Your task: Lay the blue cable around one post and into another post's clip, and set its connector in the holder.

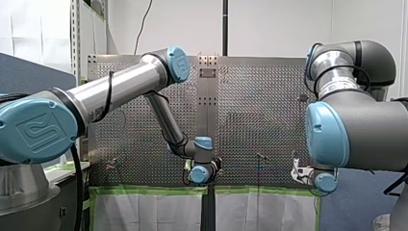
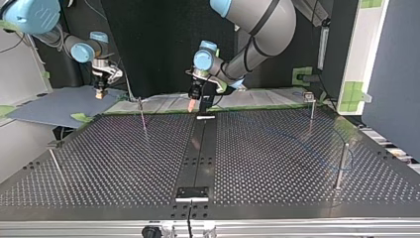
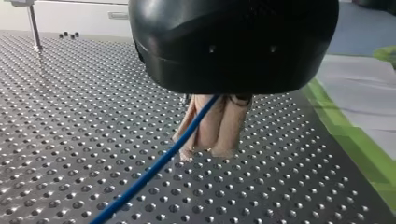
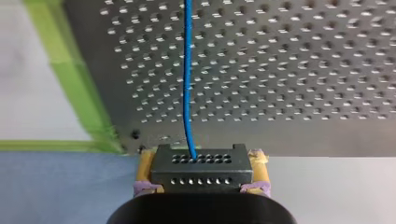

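Observation:
In the left wrist view my left gripper (image 3: 210,150) has its beige pads shut on the blue cable (image 3: 154,170), which slants away low over the perforated table (image 3: 70,140). My right gripper (image 4: 201,164), with yellow pads, is shut on the black connector (image 4: 219,176), held just off the table's edge. From the connector the cable (image 4: 187,70) runs straight ahead over the plate. In the top view my left gripper (image 2: 192,104) hangs over the far middle of the table. My right gripper (image 2: 100,92) sits beyond the far left corner.
Thin metal posts stand at the far left (image 2: 142,113), far right (image 2: 311,105), near right (image 2: 341,166) and near left (image 2: 55,166) of the top view. A black holder block (image 2: 192,193) sits at the near middle edge. Green tape (image 4: 79,79) lines the table's edge.

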Robot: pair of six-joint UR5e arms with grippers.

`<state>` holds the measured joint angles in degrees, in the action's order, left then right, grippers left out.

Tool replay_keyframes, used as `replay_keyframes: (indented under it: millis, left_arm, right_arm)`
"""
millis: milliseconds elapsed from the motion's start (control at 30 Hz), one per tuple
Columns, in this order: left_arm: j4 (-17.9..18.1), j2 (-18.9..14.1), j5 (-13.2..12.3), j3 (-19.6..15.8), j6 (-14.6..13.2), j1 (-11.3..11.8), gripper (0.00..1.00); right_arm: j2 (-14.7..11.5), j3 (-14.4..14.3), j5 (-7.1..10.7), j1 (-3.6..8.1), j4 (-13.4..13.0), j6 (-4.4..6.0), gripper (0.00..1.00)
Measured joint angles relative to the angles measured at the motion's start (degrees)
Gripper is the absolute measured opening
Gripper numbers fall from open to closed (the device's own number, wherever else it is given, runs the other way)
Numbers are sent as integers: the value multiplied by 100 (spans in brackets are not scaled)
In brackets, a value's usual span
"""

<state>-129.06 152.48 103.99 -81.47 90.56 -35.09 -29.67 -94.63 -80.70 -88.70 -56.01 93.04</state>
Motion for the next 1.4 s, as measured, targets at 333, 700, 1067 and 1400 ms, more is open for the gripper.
replay_keyframes:
  millis: [333,700,1067,1400]
  left_arm:
    - [-271,-76,-136,-345,-489,-124,0]
    - [-242,-390,-171,-511,-640,-558,0]
    - [-236,-584,-184,-506,-478,-554,0]
    - [12,-585,-223,-503,-94,-459,0]
  right_arm:
    - [35,-250,-271,37,-23,-379,0]
    - [-413,-648,-112,136,-487,-171,0]
    - [-552,-675,-85,239,-719,355,0]
    - [-554,-607,-91,259,-677,443,0]
